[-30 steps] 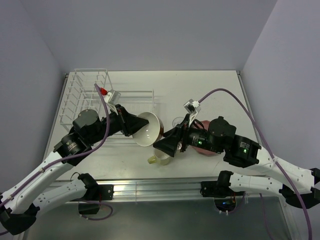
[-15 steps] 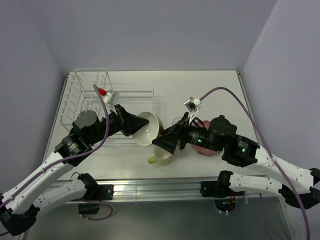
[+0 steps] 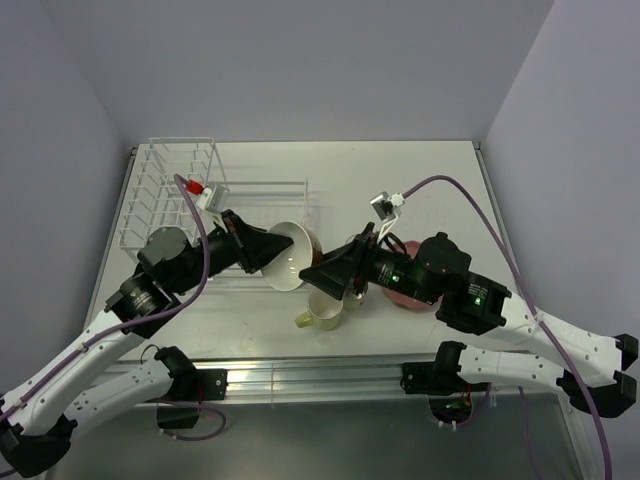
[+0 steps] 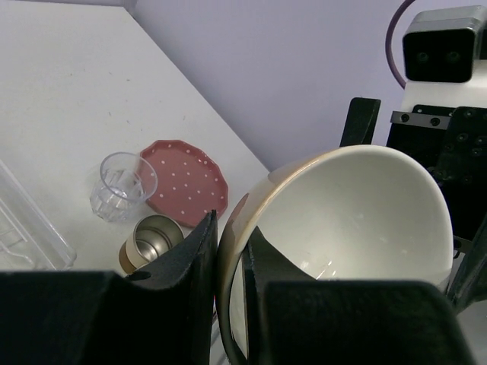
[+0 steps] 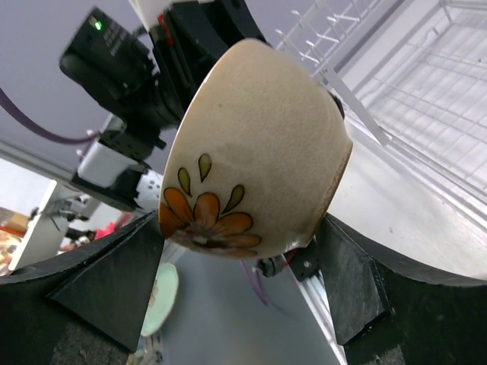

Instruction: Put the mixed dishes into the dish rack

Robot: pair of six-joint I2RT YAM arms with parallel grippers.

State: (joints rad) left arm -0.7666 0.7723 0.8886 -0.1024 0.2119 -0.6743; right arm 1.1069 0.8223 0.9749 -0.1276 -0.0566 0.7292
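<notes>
Above the counter (image 3: pixel 400 170), my left claw (image 4: pixel 230 237) clamps the bowl (image 4: pixel 358 213) by its rim. Only the right wrist view shows its flower (image 5: pixel 205 217), with the right claw (image 5: pixel 242 222) astride it, grip unclear.

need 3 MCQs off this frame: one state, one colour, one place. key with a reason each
1. The left fingers are: A shut on the rim of the bowl; B open; C shut, empty.
2. The flower on the bowl is: A blue; B pink; C orange.
3. The tumbler is: A in the bowl; B on the table beside the plate; C in the left fingers.
Key: A, the left wrist view shows the fingers pinching the rim; C, the right wrist view shows orange petals; B, it stands upright next to the plate.
</notes>
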